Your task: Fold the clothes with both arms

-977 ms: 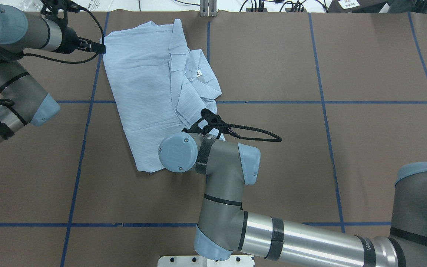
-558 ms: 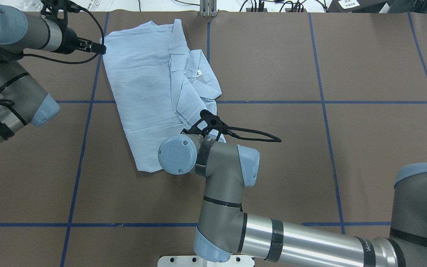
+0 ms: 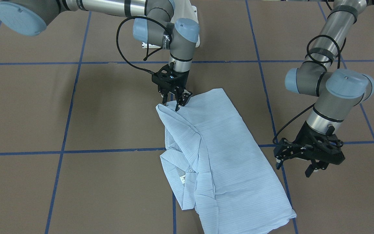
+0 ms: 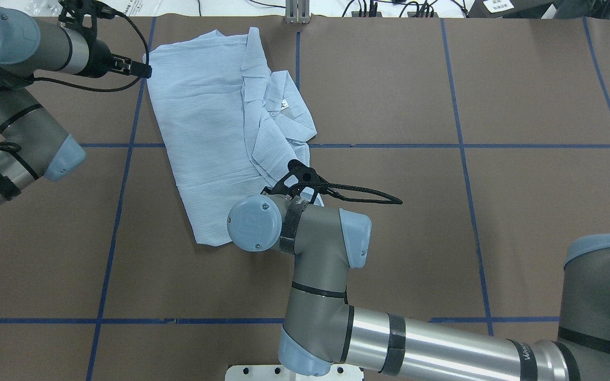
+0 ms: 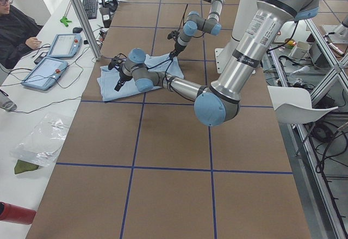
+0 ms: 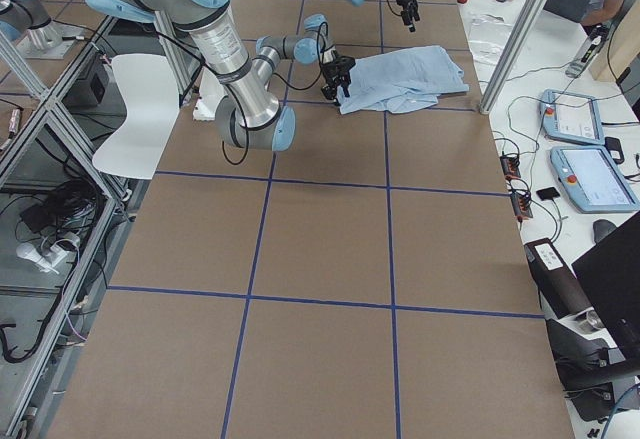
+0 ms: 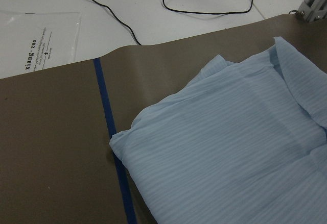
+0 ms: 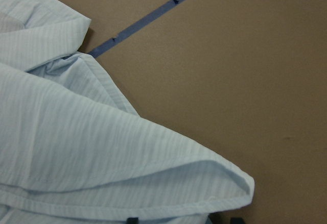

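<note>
The light blue striped shirt (image 3: 226, 156) lies partly folded on the brown table, collar and neck label (image 3: 183, 178) to one side; it also shows in the overhead view (image 4: 204, 121). My right gripper (image 3: 174, 104) points down at the shirt's near corner, its fingers part open at the folded hem (image 8: 153, 183). In the overhead view it is hidden under its own wrist (image 4: 297, 177). My left gripper (image 3: 294, 167) is open and empty, raised beside the shirt's far side edge, its tip at the cloth's edge (image 4: 143, 69). The left wrist view shows that shirt corner (image 7: 230, 152).
Blue tape lines (image 4: 125, 174) divide the brown table cover (image 4: 495, 211). The white pedestal base (image 4: 294, 373) sits at the near edge. A plastic bag (image 7: 36, 35) and cables lie past the far table edge. An operator (image 5: 16, 26) with tablets sits there.
My right wrist has shifted slightly toward the robot's side over the shirt's near corner. The shirt and the left arm have hardly moved.
</note>
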You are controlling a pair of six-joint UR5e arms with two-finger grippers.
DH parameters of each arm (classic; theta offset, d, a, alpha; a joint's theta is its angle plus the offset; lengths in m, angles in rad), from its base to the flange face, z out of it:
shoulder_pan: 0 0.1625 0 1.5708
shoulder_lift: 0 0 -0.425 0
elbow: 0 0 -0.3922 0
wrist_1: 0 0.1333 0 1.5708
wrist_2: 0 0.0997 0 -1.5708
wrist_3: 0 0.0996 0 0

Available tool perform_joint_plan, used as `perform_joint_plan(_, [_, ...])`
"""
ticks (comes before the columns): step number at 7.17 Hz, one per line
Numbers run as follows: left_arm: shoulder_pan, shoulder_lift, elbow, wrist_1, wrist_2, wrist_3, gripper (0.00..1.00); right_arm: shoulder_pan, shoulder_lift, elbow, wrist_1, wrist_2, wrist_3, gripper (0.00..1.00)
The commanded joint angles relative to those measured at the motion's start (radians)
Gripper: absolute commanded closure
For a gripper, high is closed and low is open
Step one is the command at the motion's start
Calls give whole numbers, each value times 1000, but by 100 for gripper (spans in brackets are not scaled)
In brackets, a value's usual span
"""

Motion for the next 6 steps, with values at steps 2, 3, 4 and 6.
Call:
perform_joint_plan(2, [-1,-1,0,0,0,0,0,-5,3,-8,1,-1,5,32])
perform_joint_plan(3, [0,-1,0,0,0,2,0,-8,4,-8,1,-1,8,33])
perform_joint_plan(4, [1,-1,0,0,0,2,0,-11,3,-8,1,-1,8,33])
perform_joint_plan(6, [1,-1,0,0,0,2,0,-11,6,-5,4,-1,21,95])
